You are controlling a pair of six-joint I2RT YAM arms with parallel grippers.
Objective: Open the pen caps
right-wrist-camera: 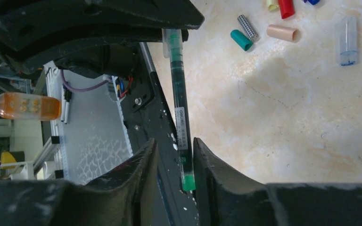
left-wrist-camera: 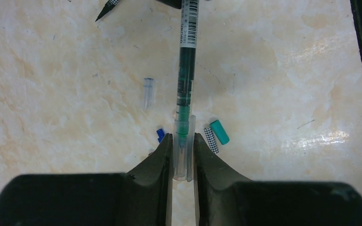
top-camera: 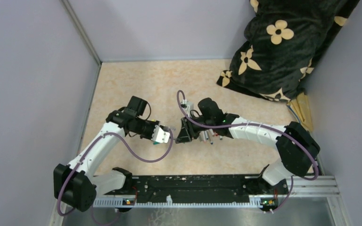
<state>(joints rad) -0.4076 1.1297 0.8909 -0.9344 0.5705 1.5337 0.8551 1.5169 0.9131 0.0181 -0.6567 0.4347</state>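
A green pen (left-wrist-camera: 187, 70) is held in the air between my two grippers. My left gripper (left-wrist-camera: 183, 139) is shut on its clear cap (left-wrist-camera: 183, 160); the green nib end still sits inside the cap. My right gripper (right-wrist-camera: 174, 150) is open around the pen's barrel (right-wrist-camera: 179, 108) near its green tail end. In the top view the left gripper (top-camera: 162, 135) and right gripper (top-camera: 184, 132) face each other closely. Loose caps lie on the table: teal (right-wrist-camera: 241, 40), checkered (right-wrist-camera: 247, 27), peach (right-wrist-camera: 283, 32), red (right-wrist-camera: 286, 7) and a clear one (right-wrist-camera: 348, 40).
Several more pens (top-camera: 212, 136) lie under the right arm. A black flowered blanket (top-camera: 283, 42) fills the back right corner. Grey walls close the left and back. A black rail (top-camera: 193, 188) runs along the near edge. An orange bottle (right-wrist-camera: 23, 106) stands off the table.
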